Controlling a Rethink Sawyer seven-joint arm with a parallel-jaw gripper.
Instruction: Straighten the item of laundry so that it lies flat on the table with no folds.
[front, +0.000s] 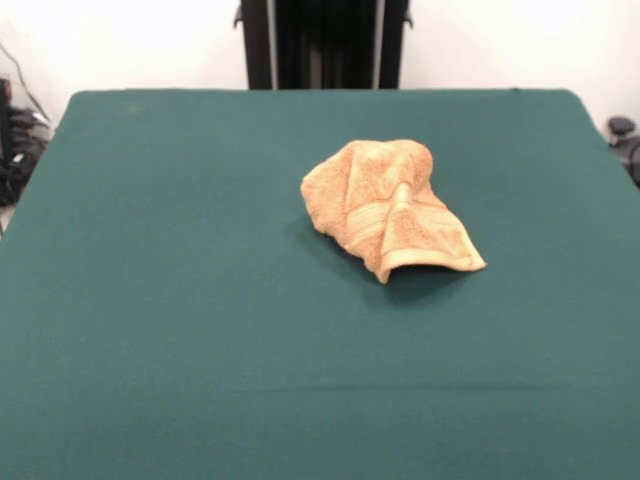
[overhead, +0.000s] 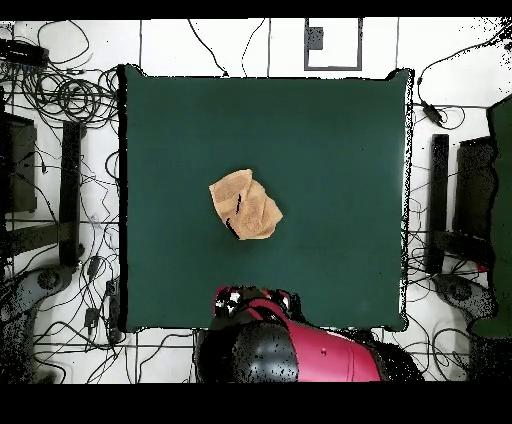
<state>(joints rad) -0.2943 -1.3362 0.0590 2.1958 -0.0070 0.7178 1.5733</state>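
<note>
Small orange-tan terry-cloth hand towel (front: 388, 205) sits crumpled a little off the middle of the large dark green cloth-covered table (front: 180, 330), wide bare cloth on every side of it. Overhead view agrees: towel (overhead: 245, 204) near centre, well apart from all four table edges (overhead: 330, 140).

Shape: a bunched heap, not flat. In the front view the rear part mounds up rounded; a layer is folded over the top and runs down to a pointed corner at the camera side. That corner's edge lifts clear of the table, with a dark hollow beneath. A woven band crosses the folded layer at a slant. Dark creases in the overhead view mark at least two overlapping folds. White tag not made out.

Arm: the red and black arm (overhead: 290, 350) is drawn back over the table's edge at its base; a short stretch of green lies between it and the towel. Gripper itself not picked out in either view, so fingers: cannot tell.

Judgement: straightening not begun or far from done. The raised corner looks the easiest purchase; pulling it outward would likely unroll the top layer. Risk: the whole heap drags along rather than opening
</note>
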